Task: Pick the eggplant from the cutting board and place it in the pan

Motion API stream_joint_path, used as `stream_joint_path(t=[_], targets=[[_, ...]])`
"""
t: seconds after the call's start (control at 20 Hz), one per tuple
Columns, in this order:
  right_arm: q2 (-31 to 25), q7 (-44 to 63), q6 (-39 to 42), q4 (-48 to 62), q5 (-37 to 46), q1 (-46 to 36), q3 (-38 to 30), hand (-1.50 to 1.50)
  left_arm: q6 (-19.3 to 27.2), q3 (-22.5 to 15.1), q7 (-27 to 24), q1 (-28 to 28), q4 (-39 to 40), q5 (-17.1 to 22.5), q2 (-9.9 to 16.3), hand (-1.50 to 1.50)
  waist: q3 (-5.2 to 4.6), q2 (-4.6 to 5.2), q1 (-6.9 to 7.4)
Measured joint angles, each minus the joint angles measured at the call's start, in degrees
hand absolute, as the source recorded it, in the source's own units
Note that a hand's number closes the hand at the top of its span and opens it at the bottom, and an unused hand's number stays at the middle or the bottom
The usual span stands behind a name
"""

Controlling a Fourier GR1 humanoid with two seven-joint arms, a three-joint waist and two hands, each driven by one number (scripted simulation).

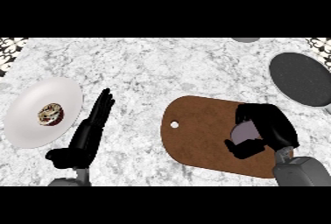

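Observation:
A brown cutting board (pixel 197 140) with a small hole lies right of centre on the marble counter. On its right part the purple eggplant (pixel 244 132) shows only partly. My right hand (pixel 271 129) curls over it, fingers above and thumb below, hiding most of it. The dark round pan (pixel 301 78) with a pale rim sits at the far right, beyond the board. My left hand (pixel 90 129) stands open with straight fingers up, left of the board, holding nothing.
A white plate (pixel 26 118) at the left carries a small brown round food item (pixel 50 114). A grey object (pixel 245 39) peeks in at the top edge. Patterned floor tiles show in the upper corners.

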Motion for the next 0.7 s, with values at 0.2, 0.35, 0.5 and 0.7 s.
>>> stream_joint_path(t=[0.2,0.35,0.5,0.7], targets=[[-0.07,0.93,-4.29,-5.2,1.99,-0.92,-2.38,1.5,-0.2,0.46,-0.01,-0.53,0.24,0.31,-0.07,0.0,0.01,-0.06,-0.24],[0.48,1.78,-6.2,-10.11,1.44,-0.52,-4.74,1.5,0.45,0.13,-0.9,-0.45,1.24,-0.42,-0.83,0.0,-0.01,-0.09,-0.42],[1.45,2.78,-7.25,-12.51,-0.46,-0.98,-8.12,1.5,0.12,0.09,-1.27,0.11,1.12,-0.45,-0.77,0.0,0.0,-0.06,-0.31],[3.11,4.31,-8.55,-11.9,-3.86,-2.44,-13.17,1.5,0.01,0.07,-0.9,0.47,0.56,-0.53,-0.85,0.0,0.0,-0.01,-0.11]])
